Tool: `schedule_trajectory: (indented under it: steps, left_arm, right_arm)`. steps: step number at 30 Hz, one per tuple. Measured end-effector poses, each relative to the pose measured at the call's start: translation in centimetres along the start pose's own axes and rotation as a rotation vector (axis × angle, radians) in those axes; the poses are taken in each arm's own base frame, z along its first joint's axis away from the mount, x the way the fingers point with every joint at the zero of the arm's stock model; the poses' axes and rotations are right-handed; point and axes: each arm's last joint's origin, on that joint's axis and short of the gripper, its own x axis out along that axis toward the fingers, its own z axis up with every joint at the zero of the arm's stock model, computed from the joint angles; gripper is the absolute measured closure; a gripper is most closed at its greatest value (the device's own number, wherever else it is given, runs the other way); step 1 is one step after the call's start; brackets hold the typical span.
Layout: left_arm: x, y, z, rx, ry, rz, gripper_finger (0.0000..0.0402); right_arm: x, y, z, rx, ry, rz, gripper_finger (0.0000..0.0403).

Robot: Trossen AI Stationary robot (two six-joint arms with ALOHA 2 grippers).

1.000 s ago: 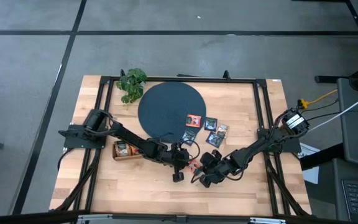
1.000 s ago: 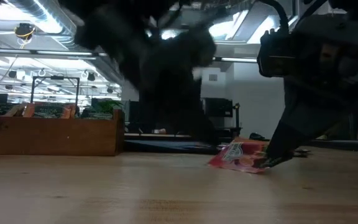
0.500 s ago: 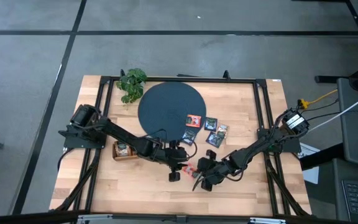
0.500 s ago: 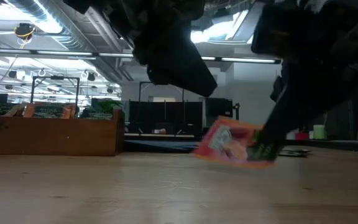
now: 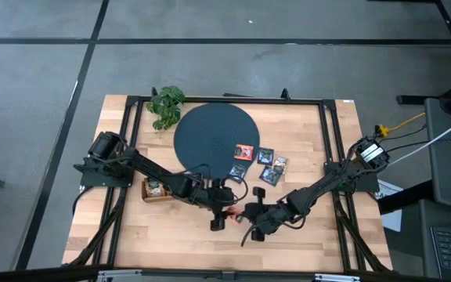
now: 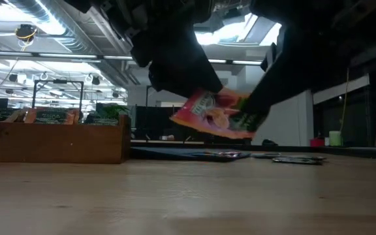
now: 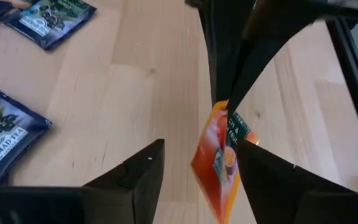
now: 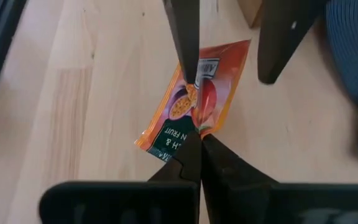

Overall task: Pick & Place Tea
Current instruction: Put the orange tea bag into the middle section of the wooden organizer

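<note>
Since a second ago the orange sachet [image 8: 194,93] has risen off the bench [image 5: 319,235], clenched by the right gripper [image 8: 194,140]; the left gripper [image 7: 194,155] now gapes around it. It should probably close squarely on the sachet's free half before the right lets go.

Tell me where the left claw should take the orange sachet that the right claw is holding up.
Take the free upper edge of the orange sachet, opposite the corner pinched by the right claw. It hangs above the table, tilted, and already sits between the open fingers of the left claw, so closing there, across its flat faces, looks simplest.
</note>
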Motion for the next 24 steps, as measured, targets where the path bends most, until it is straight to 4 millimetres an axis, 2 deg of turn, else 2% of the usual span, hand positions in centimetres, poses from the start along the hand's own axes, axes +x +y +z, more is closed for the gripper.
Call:
schedule_trajectory:
  steps: [4, 7, 11, 17, 19, 24]
  left_arm:
    - [0.00, 0.03, -0.10, 0.002, 0.012, 0.001, 0.0200]
    - [-0.01, 0.03, -0.10, 0.001, 0.012, 0.001, 0.0212]
    - [-0.01, -0.01, -0.10, 0.001, 0.016, -0.012, 0.0259]
    - [-0.02, -0.07, -0.11, -0.002, 0.024, -0.032, 0.0375]
    - [-0.02, -0.06, -0.14, -0.011, 0.027, -0.030, 0.0388]
    - [-0.09, -0.08, -0.67, -0.015, 0.074, -0.011, 0.0389]
  right_arm:
    - [-0.07, 0.02, 0.37, -0.035, -0.026, -0.033, 0.0400]
    - [-0.11, -0.05, 0.48, -0.037, -0.041, -0.058, 0.0400]
    - [-0.11, -0.07, 0.48, -0.037, -0.044, -0.067, 0.0400]
    - [-0.12, -0.06, 0.46, -0.036, -0.043, -0.067, 0.0380]
    - [-0.11, -0.07, 0.44, -0.028, -0.041, -0.068, 0.0369]
    - [-0.12, -0.33, -0.11, 0.082, 0.007, -0.089, 0.0337]
